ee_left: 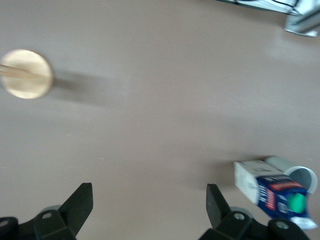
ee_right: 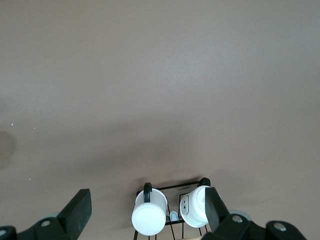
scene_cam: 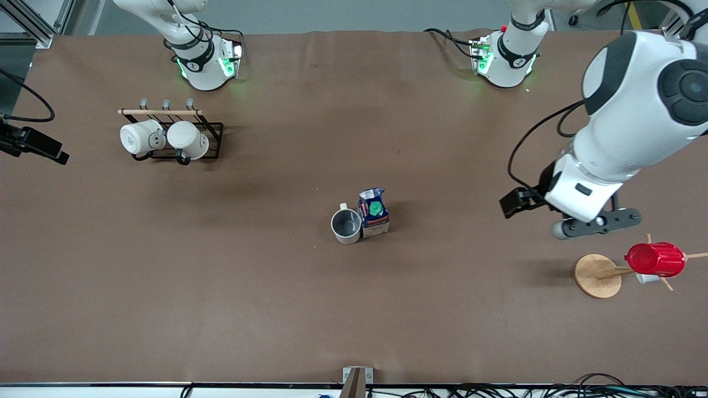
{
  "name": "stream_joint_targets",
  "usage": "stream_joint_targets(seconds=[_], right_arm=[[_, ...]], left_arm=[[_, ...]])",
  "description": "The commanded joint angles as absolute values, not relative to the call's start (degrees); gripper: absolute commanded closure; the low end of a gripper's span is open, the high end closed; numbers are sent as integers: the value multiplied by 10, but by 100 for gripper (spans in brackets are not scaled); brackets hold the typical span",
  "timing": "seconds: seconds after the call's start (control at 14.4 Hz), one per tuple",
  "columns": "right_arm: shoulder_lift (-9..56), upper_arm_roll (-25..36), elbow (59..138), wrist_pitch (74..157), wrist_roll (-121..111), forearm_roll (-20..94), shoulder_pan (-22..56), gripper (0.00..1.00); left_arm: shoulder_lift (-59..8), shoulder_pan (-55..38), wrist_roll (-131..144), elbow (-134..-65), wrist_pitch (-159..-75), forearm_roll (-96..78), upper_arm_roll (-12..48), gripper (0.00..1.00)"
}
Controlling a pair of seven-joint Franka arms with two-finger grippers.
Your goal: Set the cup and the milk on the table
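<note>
The cup [scene_cam: 347, 226] stands upright near the middle of the table [scene_cam: 221, 287], its dark grey inside showing, and the milk [scene_cam: 374, 213] stands touching it on the side toward the left arm's end. On the carton a red label band can be made out below the round green cap, but its writing is too small to read in any view; no lettering on the cup is legible either. The left gripper [ee_left: 150, 212] hangs over bare table toward the left arm's end, fingers [ee_left: 80, 205] spread wide and holding nothing; in the left wrist view the carton and cup lie just outside one fingertip, and the round wooden base [ee_left: 27, 74] of the mug tree lies well apart from them. On that tree hangs a red cup [scene_cam: 655, 259]. The right gripper [ee_right: 147, 212] waits above the black rack [scene_cam: 213, 141] with two white mugs [scene_cam: 142, 137], fingers equally wide and empty.
</note>
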State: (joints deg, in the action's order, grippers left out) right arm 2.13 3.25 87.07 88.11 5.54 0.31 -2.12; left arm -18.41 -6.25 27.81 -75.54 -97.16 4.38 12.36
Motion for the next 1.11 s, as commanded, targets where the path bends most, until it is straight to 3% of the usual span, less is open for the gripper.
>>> stream_joint_targets(seconds=[0.0, 0.42, 0.76, 1.04], right_arm=[[5, 31, 888, 882, 55, 11, -22, 0], [11, 30, 843, 829, 49, 6, -20, 0], [11, 30, 841, 827, 47, 7, -20, 0], [11, 30, 841, 827, 47, 7, -19, 0]], left_arm=[[-139, -50, 243, -771, -940, 76, 128, 0], [-63, 3, 110, -801, -884, 66, 133, 0], [51, -3, 50, -932, -889, -21, 79, 0], [86, -11, 45, -964, -885, -17, 80, 0]])
